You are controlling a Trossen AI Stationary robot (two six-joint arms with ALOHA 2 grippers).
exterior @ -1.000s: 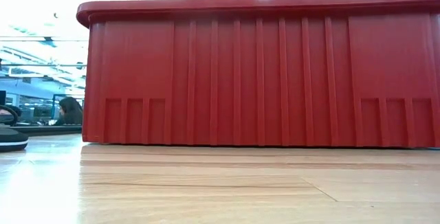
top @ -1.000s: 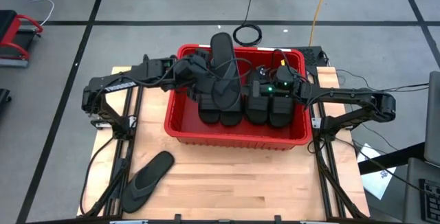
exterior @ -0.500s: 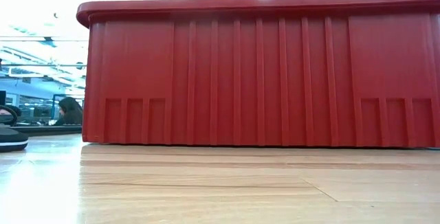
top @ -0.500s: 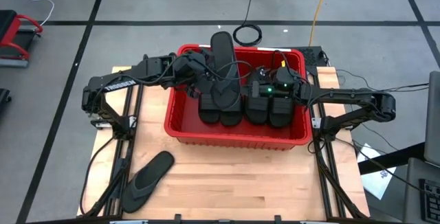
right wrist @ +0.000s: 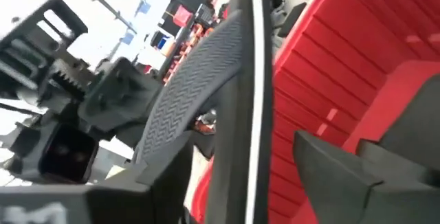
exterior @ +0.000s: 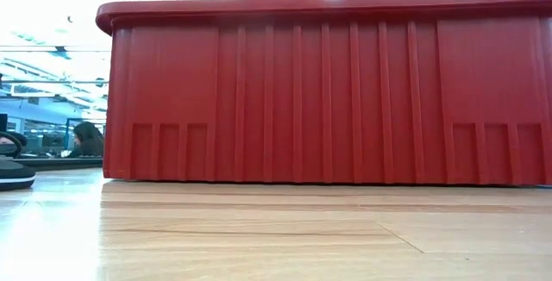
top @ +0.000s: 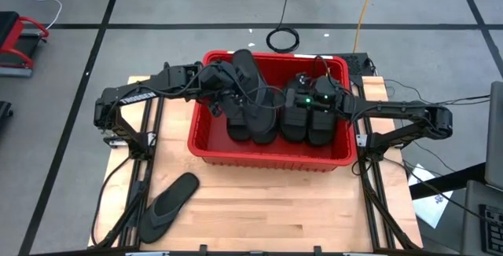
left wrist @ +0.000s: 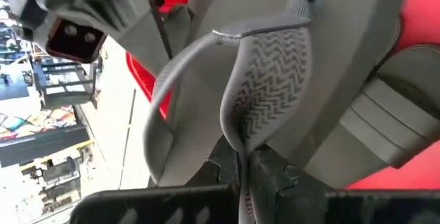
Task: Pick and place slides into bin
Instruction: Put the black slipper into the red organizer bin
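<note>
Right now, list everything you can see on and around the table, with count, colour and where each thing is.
bin: one, red, on the table's far half.
slides in the bin: at least four band-strap ones, black, side by side.
flip-flop in the bin: one, black, tilted over the far rim, strap pinched by the left gripper.
flip-flop on the table: one, black, near left corner.
table: one, light wood.
cable coil: one, black, on the floor beyond the bin.
person: one, seated far behind.
left gripper: shut on the flip-flop's strap, over the bin's left side.
right gripper: over the bin's right side.
</note>
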